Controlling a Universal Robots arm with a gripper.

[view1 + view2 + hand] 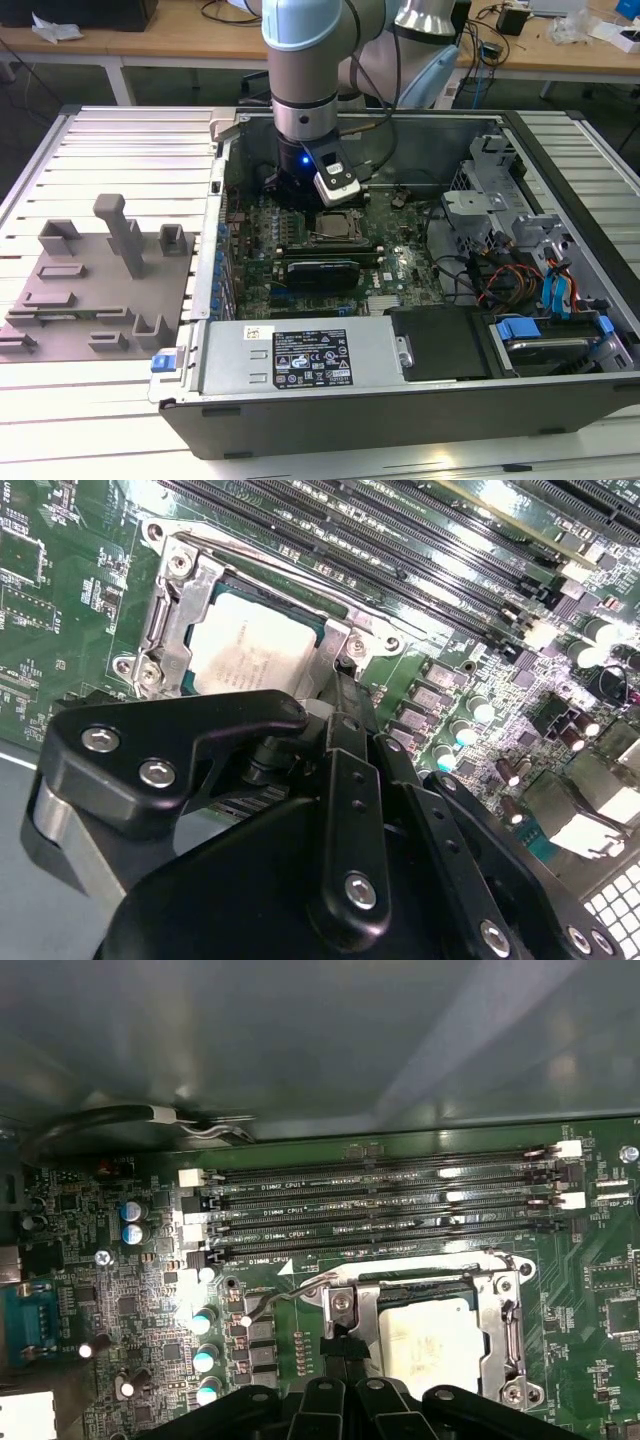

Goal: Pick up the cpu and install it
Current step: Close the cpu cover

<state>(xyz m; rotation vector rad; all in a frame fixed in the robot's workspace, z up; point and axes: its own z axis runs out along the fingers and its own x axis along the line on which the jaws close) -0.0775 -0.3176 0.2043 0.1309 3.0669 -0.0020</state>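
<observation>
The black gripper point(343, 675) has its jaws apparently closed on nothing, their tips at the edge of the silver metal-framed socket point(185, 590). There the cpu point(250, 645), a small flat square chip with a pale silvery top, lies seated on the green motherboard point(50, 600). A harder or sideways push could scrape the frame, bend the thin wire lever point(285, 1300), or shift the chip on its contacts.

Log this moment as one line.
place: open computer case | claw: at socket edge, contact unclear | chip: lying in socket on green board
</observation>
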